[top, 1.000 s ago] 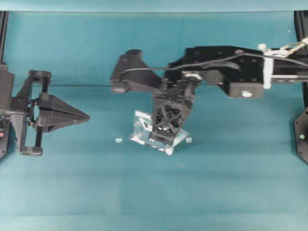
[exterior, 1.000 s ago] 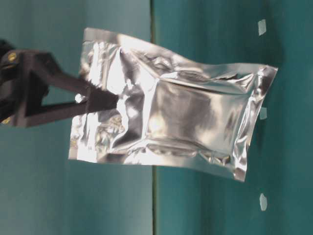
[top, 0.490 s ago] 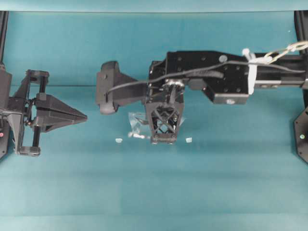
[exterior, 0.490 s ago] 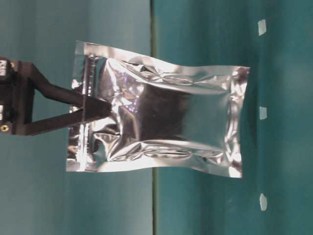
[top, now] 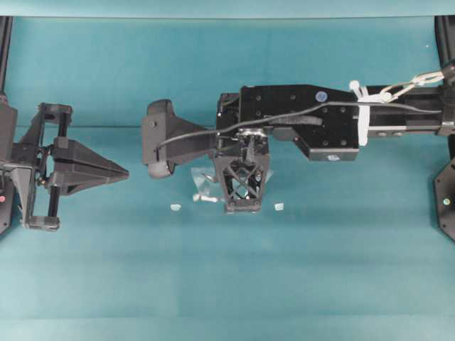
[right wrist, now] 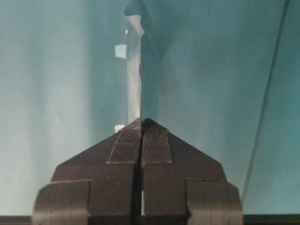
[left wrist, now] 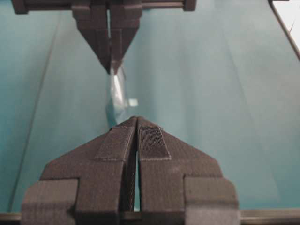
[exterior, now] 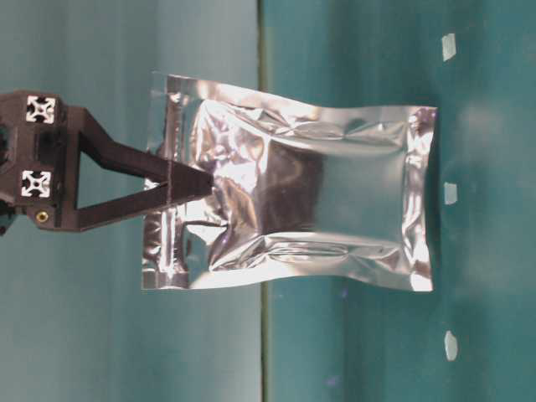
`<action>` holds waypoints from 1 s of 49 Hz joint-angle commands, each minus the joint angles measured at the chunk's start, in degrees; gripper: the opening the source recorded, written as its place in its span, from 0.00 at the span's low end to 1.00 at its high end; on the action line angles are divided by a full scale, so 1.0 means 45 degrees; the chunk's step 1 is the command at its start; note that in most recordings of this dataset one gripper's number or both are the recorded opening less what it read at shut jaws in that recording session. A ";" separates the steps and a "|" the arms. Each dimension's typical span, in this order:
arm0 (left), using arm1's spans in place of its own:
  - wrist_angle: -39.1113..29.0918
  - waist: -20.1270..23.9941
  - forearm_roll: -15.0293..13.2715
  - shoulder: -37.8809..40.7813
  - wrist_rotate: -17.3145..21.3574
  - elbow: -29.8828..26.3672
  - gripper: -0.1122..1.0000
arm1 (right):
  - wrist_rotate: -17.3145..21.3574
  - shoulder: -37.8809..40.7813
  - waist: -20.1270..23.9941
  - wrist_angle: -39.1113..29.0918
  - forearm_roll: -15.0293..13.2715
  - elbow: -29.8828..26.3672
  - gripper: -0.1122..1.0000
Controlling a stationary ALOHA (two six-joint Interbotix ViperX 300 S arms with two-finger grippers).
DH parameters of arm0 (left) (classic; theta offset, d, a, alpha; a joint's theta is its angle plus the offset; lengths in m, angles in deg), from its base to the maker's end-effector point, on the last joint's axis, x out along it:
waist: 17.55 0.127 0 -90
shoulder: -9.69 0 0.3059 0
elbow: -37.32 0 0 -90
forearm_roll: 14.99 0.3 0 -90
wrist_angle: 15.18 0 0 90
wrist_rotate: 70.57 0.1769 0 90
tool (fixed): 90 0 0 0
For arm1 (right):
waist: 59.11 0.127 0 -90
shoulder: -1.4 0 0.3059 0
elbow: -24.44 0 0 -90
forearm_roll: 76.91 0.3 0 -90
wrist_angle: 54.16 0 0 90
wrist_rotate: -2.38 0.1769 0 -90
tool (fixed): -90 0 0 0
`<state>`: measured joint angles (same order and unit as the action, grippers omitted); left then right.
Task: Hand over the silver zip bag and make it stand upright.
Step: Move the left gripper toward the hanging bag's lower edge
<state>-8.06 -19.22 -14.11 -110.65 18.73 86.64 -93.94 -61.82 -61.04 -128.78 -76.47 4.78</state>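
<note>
Table (top: 227,284): teal cloth, nothing on it but three small white scraps; one at (top: 279,207), just off the bag at 3 o'clock in the overhead view.

Right arm (top: 313,121) reaches in from 3 o'clock to mid-table, wrist turned down. Your right gripper (exterior: 197,182) is clamped on the bag (exterior: 318,209) at its zip end, fingers pinched flat on the seal strip. The right wrist view agrees: no gap between the pads, foil running edge-on straight out of the tip.

Bag hangs below that gripper at table centre, held vertical. In the table-level view (rotated, table at 3 o'clock) the bottom seam looks at or just off the cloth; I cannot tell whether it touches.

Left gripper (top: 117,171) is parked at 9 o'clock, well apart from the bag, jaws together on nothing, tip aimed at it.

Handling, my read:
- Light, thin foil, puffed middle. Crinkles, won't hold shape under side load.
- Slick surface. Grip the flat sealed edges, not the belly.
- For the handover, take a side seam or the top strip beside the right fingers.
- Narrow base, will likely tip. Let go slowly.
</note>
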 commanded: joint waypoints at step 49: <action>0.0156 0.0273 0.0039 0.1133 -0.1250 0.0273 0.43 | -0.0137 0.0000 0.0469 0.0566 -0.0039 0.0234 0.08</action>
<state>-8.06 -17.64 -14.11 -107.14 13.28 87.96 -94.12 -61.29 -59.28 -126.85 -76.47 6.10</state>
